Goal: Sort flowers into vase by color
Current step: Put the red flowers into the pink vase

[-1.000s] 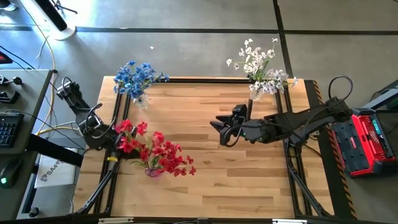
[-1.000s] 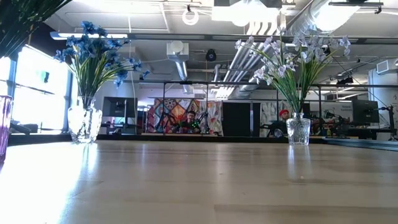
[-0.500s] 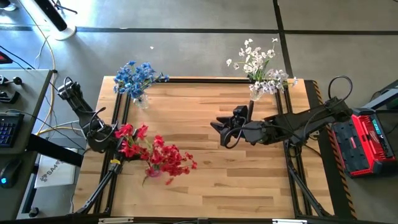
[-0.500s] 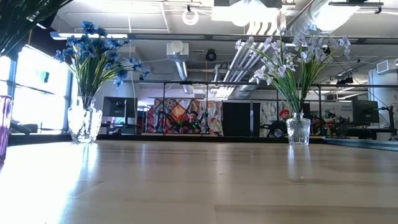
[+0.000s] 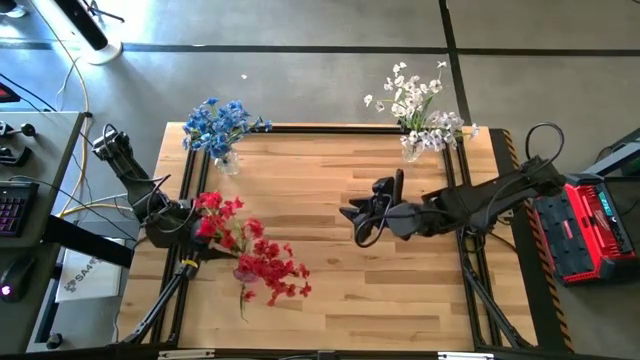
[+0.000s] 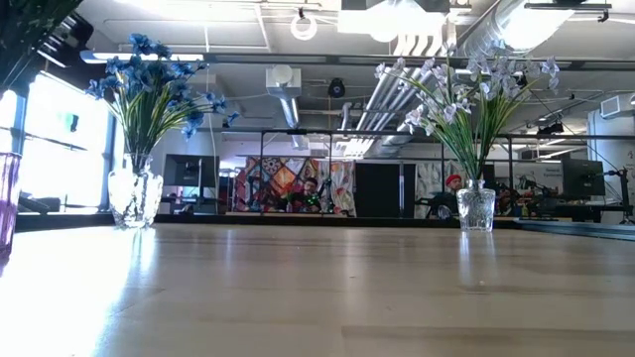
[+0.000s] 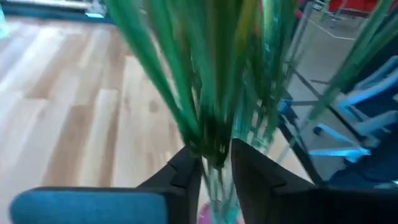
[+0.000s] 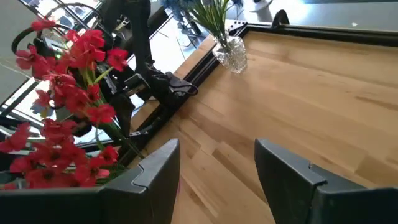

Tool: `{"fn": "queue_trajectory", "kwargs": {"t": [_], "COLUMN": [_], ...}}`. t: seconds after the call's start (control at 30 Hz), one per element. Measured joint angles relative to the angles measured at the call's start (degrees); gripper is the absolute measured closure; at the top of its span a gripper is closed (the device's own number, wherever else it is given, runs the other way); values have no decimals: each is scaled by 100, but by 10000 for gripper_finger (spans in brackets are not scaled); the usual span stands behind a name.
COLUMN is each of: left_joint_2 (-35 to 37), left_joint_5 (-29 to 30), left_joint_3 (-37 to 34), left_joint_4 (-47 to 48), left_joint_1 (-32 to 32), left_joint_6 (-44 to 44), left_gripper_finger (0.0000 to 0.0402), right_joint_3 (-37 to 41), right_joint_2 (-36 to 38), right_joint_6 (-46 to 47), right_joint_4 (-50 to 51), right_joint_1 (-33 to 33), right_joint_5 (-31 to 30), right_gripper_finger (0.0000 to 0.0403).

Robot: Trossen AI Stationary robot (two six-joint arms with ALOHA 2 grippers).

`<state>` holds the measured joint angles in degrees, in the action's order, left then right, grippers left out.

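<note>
The red flowers (image 5: 255, 255) stand bunched in a pink vase (image 5: 245, 271) near the table's left edge, leaning toward the near edge. My left gripper (image 5: 188, 224) is slightly open around their green stems (image 7: 214, 134). The blue flowers (image 5: 217, 122) fill a clear vase (image 6: 134, 198) at the far left corner. The white flowers (image 5: 418, 105) fill a clear vase (image 6: 476, 209) at the far right. My right gripper (image 5: 362, 226) hovers open over the table's middle, holding nothing; its fingers (image 8: 158, 168) stand wide apart, pointing toward the red bunch (image 8: 62, 118). My left gripper has several of the red flowers' green stems (image 7: 213, 152) loosely between its two parted fingers (image 7: 186, 171), just above the pink vase's mouth (image 7: 210, 215). It comes in roughly level from the table's left side, across the stems. The stems' lower ends stay in the vase.
Black rails (image 5: 190, 180) run along the table's left and right sides. A red box (image 5: 590, 225) sits beyond the right edge and a desk with a keyboard (image 5: 15, 205) beyond the left. Bare wood (image 5: 330, 290) lies between the arms.
My left gripper has moved slightly down and begun to open around the stems. The red bunch has swung and leaned toward the near edge, and a green stem now sticks out on its near side. My right gripper has drifted a little toward the near edge, still open.
</note>
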<state>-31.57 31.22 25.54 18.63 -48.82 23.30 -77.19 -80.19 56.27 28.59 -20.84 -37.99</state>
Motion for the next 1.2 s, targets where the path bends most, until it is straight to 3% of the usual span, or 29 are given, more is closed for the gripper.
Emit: {"fn": "queue_trajectory", "kwargs": {"t": [0.33, 0.6, 1.03, 1.2], "left_joint_2": [137, 330, 730, 975], "left_joint_5": [-1103, -1151, -1893, -1880], "left_joint_3": [76, 660, 1633, 2013], "left_joint_4": [133, 757, 873, 877], "left_joint_1": [0, 0, 2, 0], "left_joint_6": [623, 604, 195, -41], "left_gripper_finger": [246, 197, 192, 192], "right_joint_3": [0, 0, 0, 0], "right_joint_2": [-360, -612, -660, -660], "right_joint_6": [527, 972, 926, 927], "right_joint_4": [145, 62, -353, -443], "right_joint_1": [-313, -505, -911, -1017], "right_joint_5": [2, -55, -98, -295], "right_gripper_finger": [210, 210, 213, 226]}}
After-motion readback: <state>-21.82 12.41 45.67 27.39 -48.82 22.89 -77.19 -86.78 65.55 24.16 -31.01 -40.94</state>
